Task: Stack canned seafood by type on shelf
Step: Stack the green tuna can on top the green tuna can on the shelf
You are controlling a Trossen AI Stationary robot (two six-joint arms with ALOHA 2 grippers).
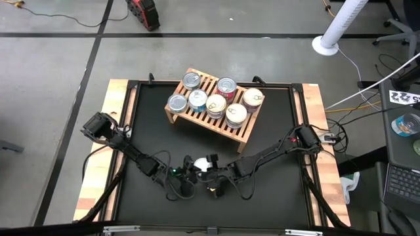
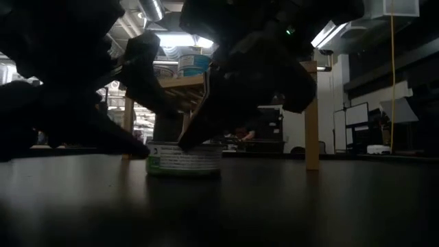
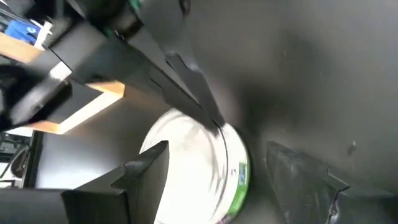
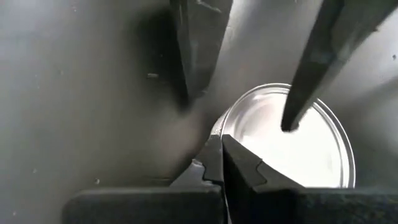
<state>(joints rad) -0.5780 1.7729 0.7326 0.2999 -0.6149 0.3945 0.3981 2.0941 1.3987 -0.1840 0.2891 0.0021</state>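
Near the middle of the black table, one can stood flat on its base, its pale lid facing straight up and a green-marked label around its low side. It sat well apart from the shelf, whose long axis ran across the table, tilted slightly, at the far side. Seven cans stood upright on the slats in two rows, lids up. The left gripper had its fingers spread wide on either side of the lone can, one finger over the lid and the other off its rim. The right gripper had its fingers pressed together, tips at the can's rim, pinching nothing that could be made out. Both arms met over this can.
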